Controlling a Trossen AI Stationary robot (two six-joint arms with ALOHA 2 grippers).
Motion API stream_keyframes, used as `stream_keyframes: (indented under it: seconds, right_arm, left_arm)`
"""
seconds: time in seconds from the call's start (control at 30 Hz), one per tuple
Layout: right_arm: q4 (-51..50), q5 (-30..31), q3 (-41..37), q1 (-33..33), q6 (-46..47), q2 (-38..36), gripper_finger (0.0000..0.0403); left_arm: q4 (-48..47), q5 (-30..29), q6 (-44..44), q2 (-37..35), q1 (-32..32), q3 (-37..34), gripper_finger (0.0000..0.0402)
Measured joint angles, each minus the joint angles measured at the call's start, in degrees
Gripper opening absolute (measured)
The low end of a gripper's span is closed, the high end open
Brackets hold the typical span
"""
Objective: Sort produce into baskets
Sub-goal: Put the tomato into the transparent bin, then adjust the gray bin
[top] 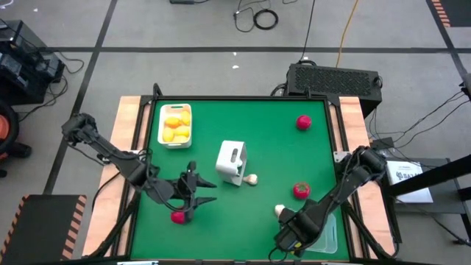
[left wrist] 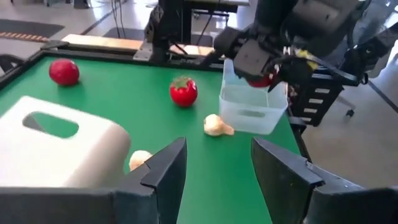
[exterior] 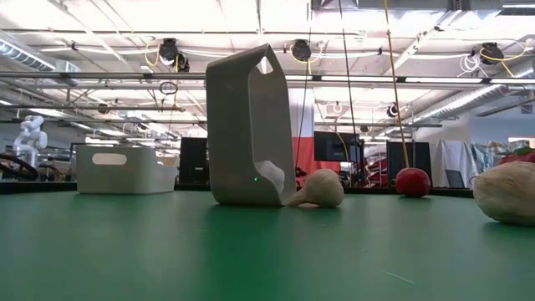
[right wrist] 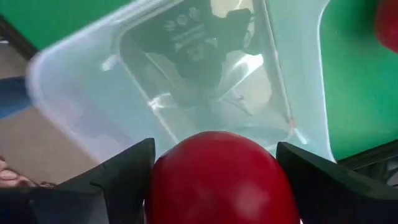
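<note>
My right gripper [top: 289,237] is opening around a red strawberry [right wrist: 217,177] above a clear basket [right wrist: 186,81], which stands at the table's near right corner [top: 326,232]. My left gripper [left wrist: 214,168] is open and empty near the table's left front [top: 195,193], beside a strawberry [top: 177,216] lying on the mat. A white basket [top: 175,124] at the far left holds yellow lemons. Another white basket [top: 232,162] lies tipped on its side at the centre, with a garlic bulb [top: 252,179] against it. A second garlic bulb [top: 280,210], a tomato and another round red fruit lie loose. My right gripper is letting go of the strawberry between its two fingers. The fingers come from above, pointing down toward the clear basket. The strawberry is lifted clear, at about the height of the basket's rim [left wrist: 261,79].
The tipped white basket [exterior: 247,125] stands tall mid-table between the arms. Wooden rails [top: 126,140] border the green mat. A black box [top: 335,77] sits behind the far right edge. Open green mat lies at the far middle and near centre.
</note>
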Motion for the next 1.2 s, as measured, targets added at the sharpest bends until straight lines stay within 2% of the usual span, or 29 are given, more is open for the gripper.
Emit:
stream_keyframes:
  seconds: [0.23, 0.5, 0.6, 0.73, 0.8, 0.87, 1.03, 1.2]
  right_arm:
    - [0.04, 0.22, -0.57, -0.17, -5.16, 0.0, 0.0356]
    - [-0.06, 0.18, -0.59, -0.22, -10.46, -1.62, 0.0377]
    - [-0.06, 3.77, -0.59, -0.1, -9.54, -4.87, 0.0377]
    - [-0.19, 14.14, -0.59, 0.93, -6.05, -10.63, 0.0377]
    - [-0.46, 19.16, -0.59, 1.16, -4.16, -13.46, 0.0377]
    - [-0.66, 22.81, -0.59, 1.29, -2.85, -15.93, 0.0377]
    - [-1.88, 27.36, -0.59, 1.3, -2.65, -20.02, 0.0377]
    - [-5.81, 27.41, -0.57, 1.36, -4.17, -20.85, 0.0377]
  left_arm:
    - [0.27, -0.08, 8.21, -0.02, 1.24, 2.85, 0.0187]
    - [-1.1, 1.75, 8.36, 0.95, 5.0, 6.56, 0.0219]
    - [-5.62, 1.3, 4.78, 2.69, 7.5, 10.66, 0.0223]
    - [-15.67, 1.14, -6.03, 6.01, 12.62, 15.88, 0.0223]
    - [-19.8, 3.77, -11.65, 7.85, 15.48, 18.45, 0.0223]
    - [-22.19, 9.39, -15.87, 10.07, 18.61, 21.22, 0.0223]
    - [-30.37, 23.68, -26.85, 16.19, 25.78, 28.45, 0.0223]
    - [-35.57, 26.71, -29.09, 20.56, 28.78, 32.38, 0.0223]
